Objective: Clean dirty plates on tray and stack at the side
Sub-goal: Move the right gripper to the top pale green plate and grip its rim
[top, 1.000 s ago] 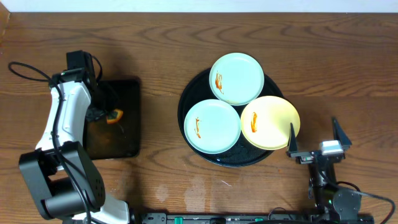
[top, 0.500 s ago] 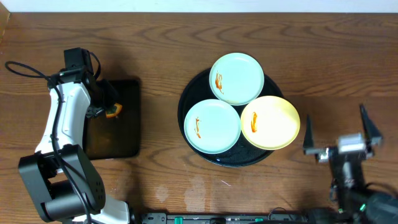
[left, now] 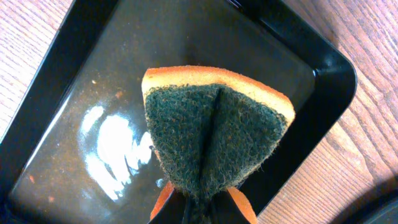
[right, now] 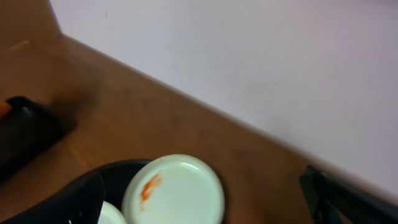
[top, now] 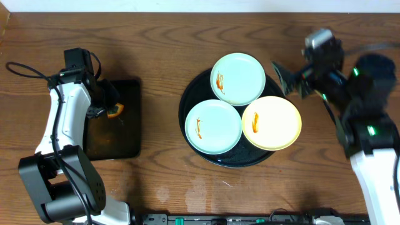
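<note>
Overhead view: the far mint-blue plate (top: pixel 237 78), the near mint-blue plate (top: pixel 214 127) and the pale yellow plate (top: pixel 271 122) lie clustered edge to edge on the round black tray (top: pixel 234 161) at the middle of the wooden table (top: pixel 187 37). None is stacked at the side yet. Each plate carries an orange sauce smear, and the yellow one overhangs the tray's rim on the right arm's side.

The left gripper (top: pixel 106 111) hangs over the rectangular black tray (top: pixel 122 134), well apart from the plates, and is clamped on a sponge (top: pixel 113 113). The left wrist camera shows the sponge pinched into a fold, its dark green scouring face toward the lens and its orange foam showing along the edge. The wet, glossy tray floor lies beneath it.

The right gripper (top: pixel 294 78) is raised beside the round tray, just off the far mint-blue plate. Its fingers are spread wide and hold nothing. The right wrist camera looks between those fingers at that smeared plate, with a pale wall behind the table.
</note>
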